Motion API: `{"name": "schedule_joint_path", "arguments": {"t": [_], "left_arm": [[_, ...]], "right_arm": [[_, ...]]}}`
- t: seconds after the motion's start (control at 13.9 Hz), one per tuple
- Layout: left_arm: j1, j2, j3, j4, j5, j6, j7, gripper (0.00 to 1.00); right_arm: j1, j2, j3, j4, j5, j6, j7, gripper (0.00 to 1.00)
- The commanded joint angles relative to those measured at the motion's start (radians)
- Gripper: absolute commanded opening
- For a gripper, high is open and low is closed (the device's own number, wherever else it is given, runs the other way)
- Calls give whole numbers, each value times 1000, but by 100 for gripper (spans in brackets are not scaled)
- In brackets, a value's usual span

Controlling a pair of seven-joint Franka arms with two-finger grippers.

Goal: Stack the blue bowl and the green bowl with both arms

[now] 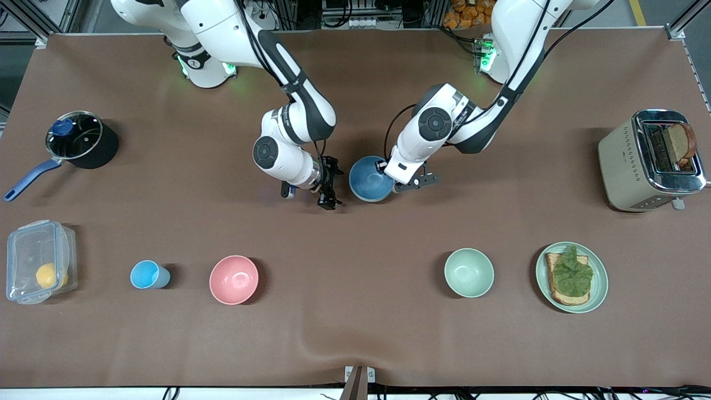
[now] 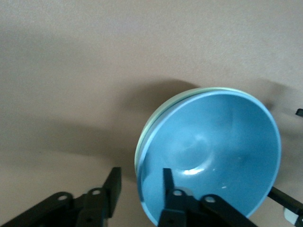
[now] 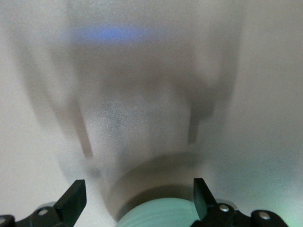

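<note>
Seemingly at the release step: blue bowl (image 2: 213, 151) nested in green bowl (image 2: 140, 146), rim sitting between the spread fingers of left gripper (image 2: 140, 174), not pinched. Next, lifting straight up off the rim without dragging the stack. Right gripper (image 1: 329, 191) spread, empty, waiting low just beside the stack.

White arms (image 1: 289, 150) — dark-grey joints, black cables, black fingers (image 2: 113, 187).
</note>
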Motion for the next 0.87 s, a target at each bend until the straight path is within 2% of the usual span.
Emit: {"name": "schedule_joint_path", "arguments": {"t": [0.0,0.22,0.51,0.65,0.79], "left_arm": [[-1,-7,0,16,-22,7,-11,100],[8,-63,1,26,-22,-16,-22,100],[87,-212,3,46,-10,-112,-28,100],[126,-260,10,101,11,-213,-20,100],[181,-280,9,196,98,-347,-11,100]], "right_arm": [[-3,-3,4,-1,24,-3,-23,100],[-3,-4,3,-1,24,-9,-26,100],[-12,-32,-5,-21,21,-90,-62,100],[-44,-55,-7,-39,18,-148,-111,100],[-61,-92,-13,-65,9,-191,-147,100]]}}
